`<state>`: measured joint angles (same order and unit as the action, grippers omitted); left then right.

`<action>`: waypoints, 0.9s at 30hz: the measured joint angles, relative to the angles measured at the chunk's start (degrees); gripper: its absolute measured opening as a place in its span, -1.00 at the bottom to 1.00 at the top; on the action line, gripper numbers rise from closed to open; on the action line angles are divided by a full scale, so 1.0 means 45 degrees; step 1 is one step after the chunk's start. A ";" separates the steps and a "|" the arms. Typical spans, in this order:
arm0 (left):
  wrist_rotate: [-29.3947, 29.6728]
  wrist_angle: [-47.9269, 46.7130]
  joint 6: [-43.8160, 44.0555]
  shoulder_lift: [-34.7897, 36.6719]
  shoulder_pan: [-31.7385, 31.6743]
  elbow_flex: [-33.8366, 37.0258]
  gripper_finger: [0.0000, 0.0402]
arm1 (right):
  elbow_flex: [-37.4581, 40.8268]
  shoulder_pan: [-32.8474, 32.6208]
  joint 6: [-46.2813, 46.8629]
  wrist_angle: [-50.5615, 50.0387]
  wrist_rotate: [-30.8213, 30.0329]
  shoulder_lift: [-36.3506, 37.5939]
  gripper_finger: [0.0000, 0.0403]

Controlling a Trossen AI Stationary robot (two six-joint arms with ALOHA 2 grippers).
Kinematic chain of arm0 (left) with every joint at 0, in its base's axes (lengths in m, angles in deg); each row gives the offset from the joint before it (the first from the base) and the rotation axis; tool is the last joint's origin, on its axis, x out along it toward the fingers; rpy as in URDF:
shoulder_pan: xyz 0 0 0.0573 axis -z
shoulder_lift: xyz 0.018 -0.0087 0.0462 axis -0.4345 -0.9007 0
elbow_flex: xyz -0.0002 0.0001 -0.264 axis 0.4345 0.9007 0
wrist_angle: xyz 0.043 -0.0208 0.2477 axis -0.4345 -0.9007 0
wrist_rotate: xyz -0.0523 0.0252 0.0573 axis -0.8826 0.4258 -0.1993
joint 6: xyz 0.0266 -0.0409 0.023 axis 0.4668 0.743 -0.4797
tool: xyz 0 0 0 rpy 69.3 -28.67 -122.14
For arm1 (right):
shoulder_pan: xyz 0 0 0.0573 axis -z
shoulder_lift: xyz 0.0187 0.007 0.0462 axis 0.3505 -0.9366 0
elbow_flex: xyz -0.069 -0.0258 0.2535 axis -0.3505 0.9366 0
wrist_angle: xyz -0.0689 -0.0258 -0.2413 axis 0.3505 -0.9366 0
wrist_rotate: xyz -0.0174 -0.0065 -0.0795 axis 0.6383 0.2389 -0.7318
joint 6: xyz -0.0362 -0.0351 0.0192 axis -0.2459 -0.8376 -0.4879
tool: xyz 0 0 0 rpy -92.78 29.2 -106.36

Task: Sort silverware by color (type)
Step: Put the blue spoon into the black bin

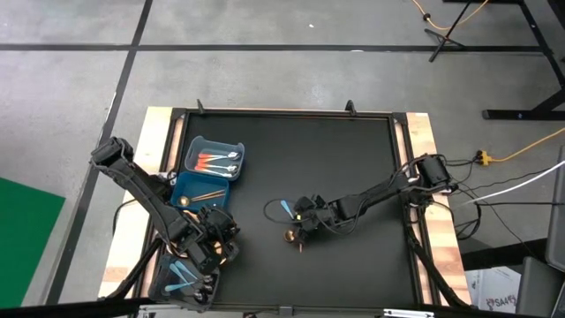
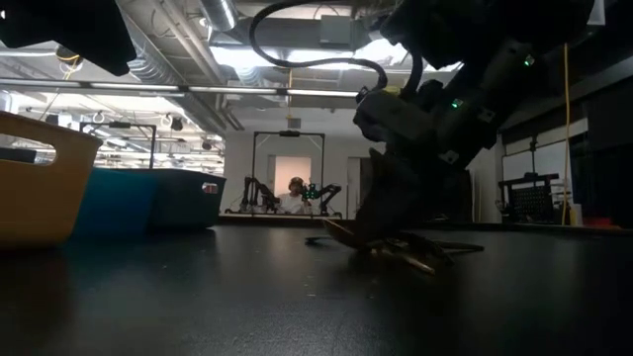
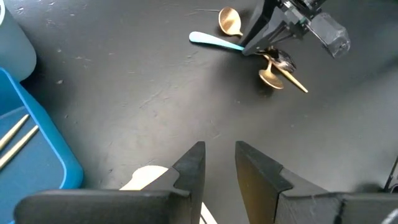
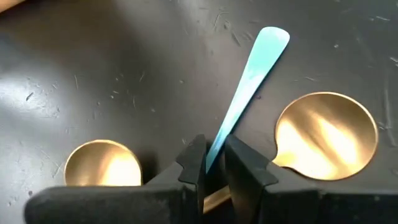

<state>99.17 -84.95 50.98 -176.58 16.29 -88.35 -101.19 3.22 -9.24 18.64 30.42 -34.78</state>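
My right gripper (image 1: 303,215) is low over the middle of the table, shut on a light blue utensil (image 4: 249,81) whose rounded free end points away from the fingers. Two gold spoons lie beside it, their bowls (image 4: 326,134) (image 4: 102,165) on either side of the fingers. The left wrist view shows the same group: the light blue utensil (image 3: 214,42), the gold spoons (image 3: 230,22) (image 3: 277,74) and the right gripper (image 3: 264,37). My left gripper (image 3: 219,155) is open and holds nothing. It hovers near the bins at the table's left near corner (image 1: 212,243). My right gripper pinches the light blue utensil between its two fingers, on the stem (image 4: 216,144) away from the rounded free end (image 4: 273,37). The fingers (image 4: 193,163) come slanting down from the table's right side. The utensil runs straight out ahead of them, low over the table; the held end is hidden by the fingers.
Along the left edge stand a blue bin (image 1: 231,146) holding orange-handled pieces, a darker blue bin (image 1: 187,198) with gold pieces, and a near bin (image 1: 168,287) with light blue pieces. The low view shows a yellow bin (image 2: 40,178) and a blue bin (image 2: 148,198). A person sits far behind.
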 joint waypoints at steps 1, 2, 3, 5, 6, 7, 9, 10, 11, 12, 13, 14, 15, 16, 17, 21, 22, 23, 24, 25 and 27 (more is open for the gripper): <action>0.0000 0.0000 0.0000 0.0000 0.0000 0.0000 -0.59 | -0.0010 -0.0004 -0.0005 0.0030 0.0005 -0.0044 -0.72; 0.0001 0.0006 -0.0001 0.0000 0.0000 0.0000 -0.59 | -0.0004 -0.0002 -0.0005 0.0074 0.0003 -0.0092 -0.72; 0.0000 0.0014 -0.0005 0.0000 0.0000 0.0000 -0.59 | -0.0004 0.0000 -0.0005 0.0111 0.0004 -0.0133 -0.72; 0.0000 0.0010 -0.0005 0.0000 0.0000 0.0000 -0.59 | -0.0002 -0.0005 -0.0009 0.0147 -0.0017 -0.0149 -0.72; 0.0005 0.0010 -0.0005 0.0000 0.0000 0.0000 -0.59 | 0.0002 0.0000 -0.0008 0.0198 -0.0020 -0.0155 -0.72; 0.0005 0.0010 -0.0003 0.0000 0.0000 0.0000 -0.59 | 0.0006 0.0000 -0.0010 0.0269 -0.0019 -0.0162 -0.72; 0.0000 0.0010 -0.0002 0.0000 0.0000 0.0000 -0.59 | 0.0014 0.0000 -0.0039 0.0405 -0.0015 -0.0179 -0.72; 0.0000 0.0010 -0.0001 0.0000 0.0000 0.0000 -0.59 | 0.0015 0.0000 -0.0039 0.0424 -0.0010 -0.0181 -0.72; 0.0001 0.0005 -0.0004 0.0000 0.0000 0.0000 -0.59 | 0.0015 0.0000 -0.0039 0.0430 -0.0010 -0.0183 -0.72; 0.0000 0.0005 -0.0003 0.0000 0.0000 0.0000 -0.59 | 0.0017 0.0000 -0.0040 0.0435 -0.0015 -0.0185 -0.72; 0.0002 0.0005 -0.0002 0.0000 0.0000 0.0000 -0.59 | 0.0025 0.0000 -0.0043 0.0443 -0.0015 -0.0193 -0.72; 0.0004 0.0005 -0.0001 0.0000 0.0000 0.0000 -0.59 | 0.0025 0.0000 -0.0043 0.0447 -0.0015 -0.0193 -0.72; 0.0004 0.0004 -0.0004 0.0000 0.0000 0.0000 -0.59 | 0.0025 0.0000 -0.0043 0.0447 -0.0015 -0.0193 -0.72; 0.0000 0.0005 0.0000 0.0000 0.0000 0.0000 -0.59 | 0.0025 0.0000 -0.0043 0.0447 -0.0022 -0.0193 -0.72; 0.0000 0.0005 0.0000 0.0000 0.0000 0.0000 -0.59 | 0.0025 0.0000 -0.0043 0.0447 -0.0046 -0.0197 -0.72; 0.0000 0.0000 0.0000 0.0000 0.0000 0.0000 -0.59 | 0.0025 0.0000 -0.0048 0.0447 -0.0112 -0.0203 -0.73; 0.0003 0.0000 0.0000 0.0000 0.0000 0.0000 -0.59 | 0.0030 0.0000 -0.0048 0.0446 -0.0113 -0.0203 -0.73; 0.0000 0.0001 0.0000 0.0000 0.0000 0.0000 -0.59 | 0.0030 0.0000 -0.0044 0.0442 -0.0122 -0.0203 -0.75; 0.0000 0.0000 0.0000 0.0000 0.0000 0.0000 -0.59 | 0.0030 0.0000 -0.0044 0.0438 -0.0131 -0.0207 -0.77; 0.0002 0.0000 0.0000 0.0000 0.0000 0.0000 -0.59 | 0.0035 0.0005 -0.0043 0.0439 -0.0135 -0.0208 -0.80; 0.0000 0.0000 0.0000 0.0000 0.0000 0.0000 -0.59 | 0.0035 0.0005 -0.0039 0.0442 -0.0138 -0.0208 -0.89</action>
<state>99.17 -84.95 50.98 -176.58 16.29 -88.35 -101.04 3.24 -9.41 20.63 29.80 -35.72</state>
